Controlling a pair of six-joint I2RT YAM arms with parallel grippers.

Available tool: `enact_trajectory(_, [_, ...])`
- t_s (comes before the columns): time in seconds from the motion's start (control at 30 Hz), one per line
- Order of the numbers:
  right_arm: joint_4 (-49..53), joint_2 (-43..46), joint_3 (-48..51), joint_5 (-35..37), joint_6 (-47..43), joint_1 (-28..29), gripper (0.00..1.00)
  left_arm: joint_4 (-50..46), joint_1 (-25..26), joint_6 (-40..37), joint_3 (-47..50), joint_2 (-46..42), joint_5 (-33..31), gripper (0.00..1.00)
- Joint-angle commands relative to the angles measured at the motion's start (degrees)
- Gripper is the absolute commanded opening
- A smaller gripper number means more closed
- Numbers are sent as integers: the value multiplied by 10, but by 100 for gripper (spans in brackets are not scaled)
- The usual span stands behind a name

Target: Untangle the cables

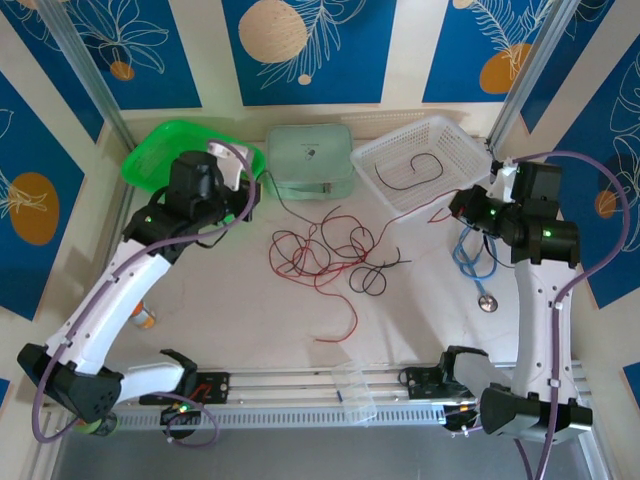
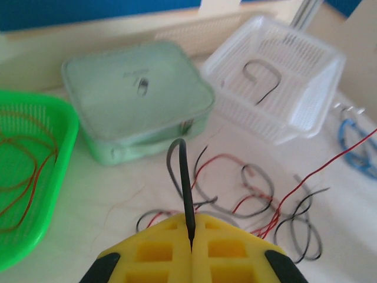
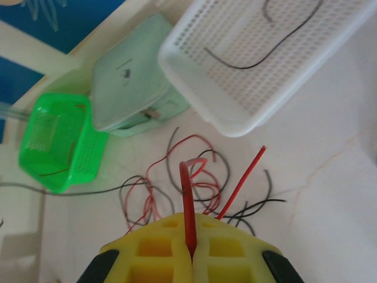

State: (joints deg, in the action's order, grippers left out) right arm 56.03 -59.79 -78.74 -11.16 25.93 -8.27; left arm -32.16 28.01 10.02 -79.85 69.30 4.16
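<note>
Aloft, left gripper (image 2: 191, 229) pinches a black cable (image 2: 184, 177), right gripper (image 3: 189, 231) a red cable (image 3: 186, 197).

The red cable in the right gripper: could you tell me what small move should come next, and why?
Probably draw the right gripper gently away from the tangle: it is shut on the red cable, which runs back into that tangle, while the left gripper clamps a black cable.

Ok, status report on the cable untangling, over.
Left gripper shut on black cable. Right gripper shut on red cable. Red-black tangle loose mid-table, white basket beside it.
</note>
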Motion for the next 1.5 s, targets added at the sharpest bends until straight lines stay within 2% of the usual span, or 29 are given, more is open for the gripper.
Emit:
enact_trajectory(0.0, [2, 8, 6, -57, 3, 34, 0, 66, -4, -7, -66, 26, 79, 0])
enact_trajectory(0.2, [4, 16, 71, -12, 11, 126, 0, 199, -4, 32, -152, 115, 182, 0])
enact_trajectory(0.37, [-32, 28, 152, -2, 51, 179, 0, 361, -2, 118, -185, 205, 267, 0])
enact_trajectory(0.7, [-85, 22, 257, 36, 124, 288, 0, 624, 35, 257, -305, 421, 337, 0])
enact_trajectory(0.83, [-100, 21, 294, 52, 156, 326, 0, 622, 56, 270, -415, 535, 338, 0])
enact_trajectory(0.97, [-106, 26, 316, 61, 178, 351, 0, 605, 69, 253, -480, 636, 301, 0])
enact_trajectory(1.23, [-107, 18, 333, 66, 186, 360, 0, 546, 88, 256, -626, 831, 252, 0])
enact_trajectory(1.27, [-106, 14, 332, 66, 185, 359, 0, 540, 89, 254, -628, 838, 251, 6])
enact_trajectory(1.3, [-106, 11, 329, 66, 184, 359, 0, 536, 90, 252, -624, 841, 254, 19])
enact_trajectory(1.4, [-103, -2, 316, 67, 178, 357, 0, 519, 90, 225, -600, 828, 261, 72])
enact_trajectory(1.47, [-98, -6, 304, 69, 173, 354, 0, 494, 91, 192, -584, 810, 253, 92])
